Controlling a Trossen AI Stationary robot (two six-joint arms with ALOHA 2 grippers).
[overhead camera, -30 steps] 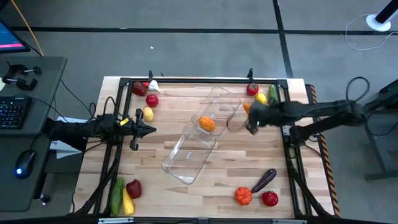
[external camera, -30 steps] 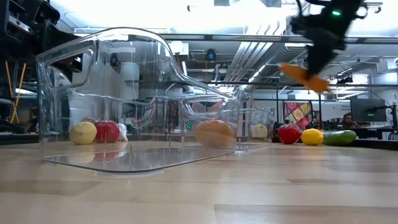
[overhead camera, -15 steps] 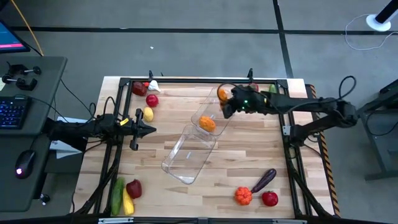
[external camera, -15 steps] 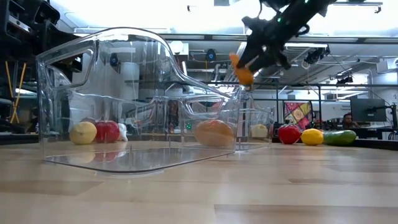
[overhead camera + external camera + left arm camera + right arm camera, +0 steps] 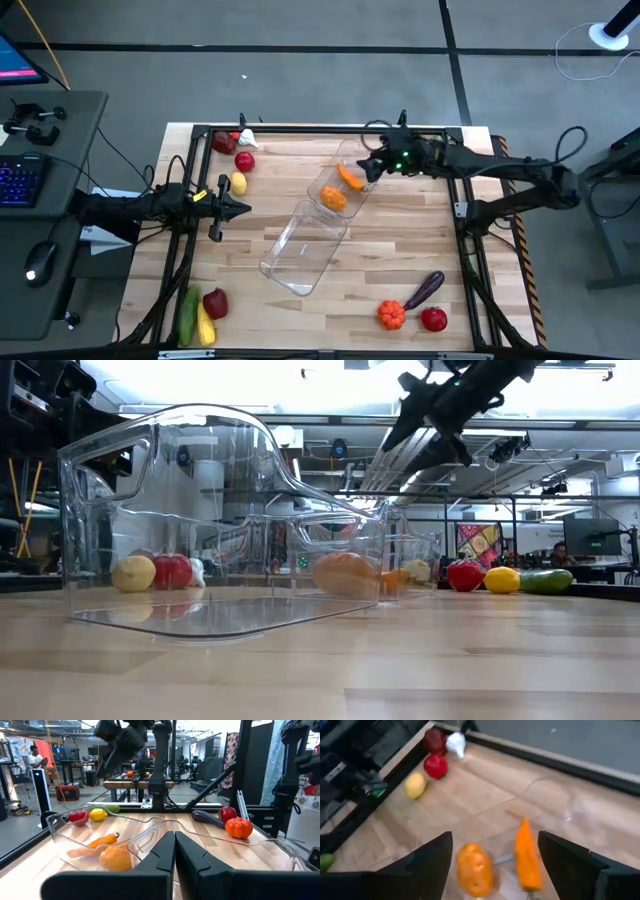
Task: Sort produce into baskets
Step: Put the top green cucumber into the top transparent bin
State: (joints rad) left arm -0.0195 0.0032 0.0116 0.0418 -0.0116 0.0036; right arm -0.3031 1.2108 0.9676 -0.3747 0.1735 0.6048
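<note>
My right gripper (image 5: 372, 167) is open and empty, above the far end of the far clear bin (image 5: 352, 160); it also shows in the low view (image 5: 415, 415). An orange carrot (image 5: 350, 177) lies on this bin's floor beside a round orange fruit (image 5: 333, 198); both show in the right wrist view, the carrot (image 5: 526, 855) and the fruit (image 5: 474, 869) below the spread fingers. The near clear bin (image 5: 303, 248) lies on the table, nothing in it. My left gripper (image 5: 243, 208) is shut and empty at the table's left, pointing at the bins (image 5: 174, 837).
A dark red fruit, garlic, a tomato and a lemon (image 5: 238, 183) lie at the far left. A cucumber (image 5: 189, 311), a red and a yellow piece lie near left. An eggplant (image 5: 423, 290), pumpkin (image 5: 391, 315) and tomato (image 5: 433, 319) lie near right. A tomato, lemon and cucumber (image 5: 546, 580) lie far right.
My right gripper has carried the carrot from the table's right side toward the left and far edge, over the far bin, and has let it go. The carrot has dropped into the far bin and lies beside the round orange fruit.
</note>
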